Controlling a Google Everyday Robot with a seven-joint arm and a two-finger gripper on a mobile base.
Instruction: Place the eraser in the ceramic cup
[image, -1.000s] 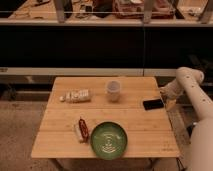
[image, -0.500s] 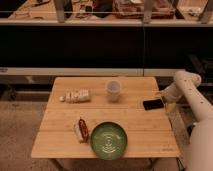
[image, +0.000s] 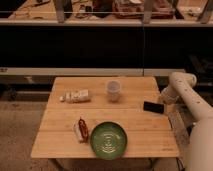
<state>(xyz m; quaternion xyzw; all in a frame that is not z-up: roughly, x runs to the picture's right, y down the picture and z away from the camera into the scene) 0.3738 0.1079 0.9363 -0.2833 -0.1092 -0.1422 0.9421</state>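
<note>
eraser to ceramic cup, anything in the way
Nothing visible. The eraser lies right of the ceramic cup with only tabletop between; the green plate sits nearer the front. The gripper is at the eraser's right end.

eraser (image: 153, 107) right of ceramic cup (image: 114, 90) | gripper (image: 163, 100) just right of eraser

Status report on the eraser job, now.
Gripper at table's right edge, by the eraser's right end. Eraser flat on table, not in ceramic cup. Cup upright to its left; green plate sits off that line.
</note>
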